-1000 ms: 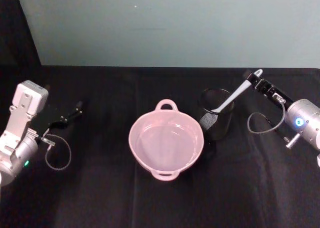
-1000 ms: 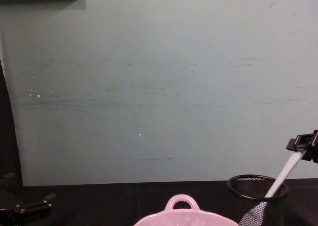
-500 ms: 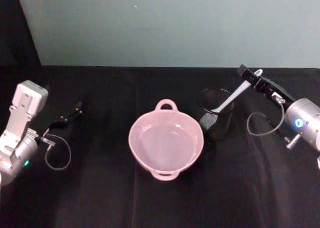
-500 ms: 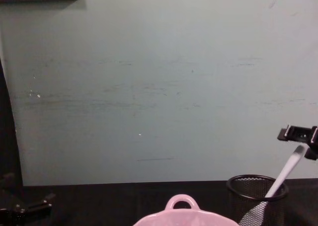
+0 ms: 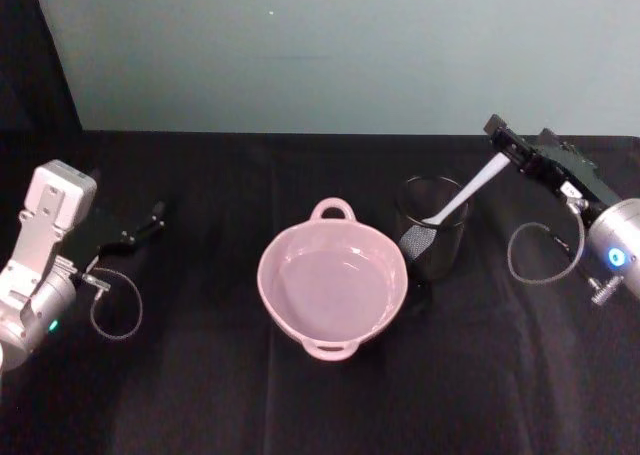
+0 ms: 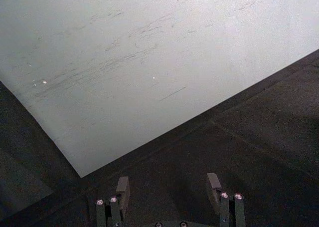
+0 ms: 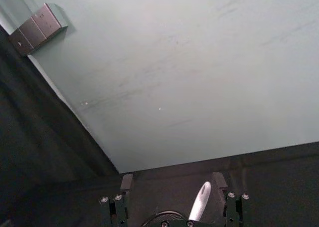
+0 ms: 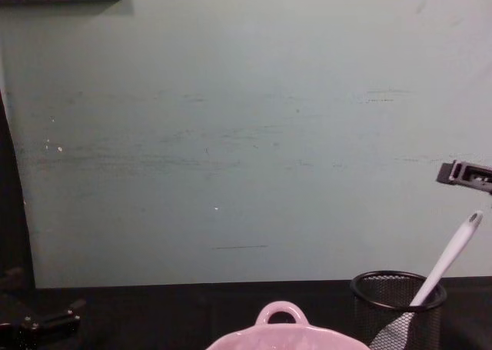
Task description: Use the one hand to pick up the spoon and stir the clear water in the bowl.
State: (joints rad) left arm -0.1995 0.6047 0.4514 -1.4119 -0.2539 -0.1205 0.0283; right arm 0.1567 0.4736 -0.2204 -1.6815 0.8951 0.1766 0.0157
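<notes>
**Step in hand: withdraw from the spoon handle**

Left gripper [image 5: 140, 227]: parked at the left of the table [image 5: 200, 395], well apart from the task's things. Its fingers [image 6: 123, 186] stand spread with nothing between them. It is idle.

Bowl [image 5: 332, 287]: pink, at the table's centre, holding clear water. One loop handle faces the wall [image 5: 340, 45], the other faces the robot.

Cup [image 5: 432, 225]: black mesh, just beside the bowl on its right. The spoon [image 5: 470, 195] stands in it scoop down, leaning toward the right, its handle end clear above the rim.

Right gripper [image 5: 515, 150]: raised at the spoon's upper end. In the right wrist view the handle tip [image 7: 200, 201] lies between the two spread fingers [image 7: 126, 181], nearer one of them, with a gap on each side. Nothing is gripped any more. In the chest view the gripper sits just above the handle end.

Procedure, as judged:
1. Keep the fingers clear of the handle while backing off.
2. Advance down the handle so the pads take the shaft, not the extreme tip.
3. Stay open; the handle is slim and smooth and may pivot.
4. Withdraw the empty gripper without tipping the cup, leaving the spoon in it.
</notes>
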